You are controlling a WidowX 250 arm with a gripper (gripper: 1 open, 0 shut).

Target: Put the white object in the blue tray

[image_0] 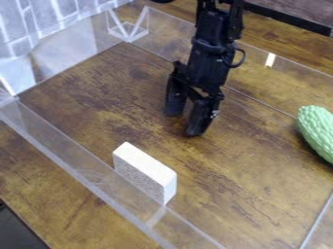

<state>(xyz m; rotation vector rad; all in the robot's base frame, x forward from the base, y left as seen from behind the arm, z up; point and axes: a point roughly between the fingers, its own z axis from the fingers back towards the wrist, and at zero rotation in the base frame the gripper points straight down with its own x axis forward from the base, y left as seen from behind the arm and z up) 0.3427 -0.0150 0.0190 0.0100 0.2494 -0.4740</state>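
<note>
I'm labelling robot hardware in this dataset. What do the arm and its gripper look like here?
The arm is black all over, a slim, boxy column that enters from the top edge of the picture. It ends in a black gripper with two thick, blunt fingers. The surfaces look dark and slightly glossy. A looped black cable can be made out on the right side of the wrist.
</note>
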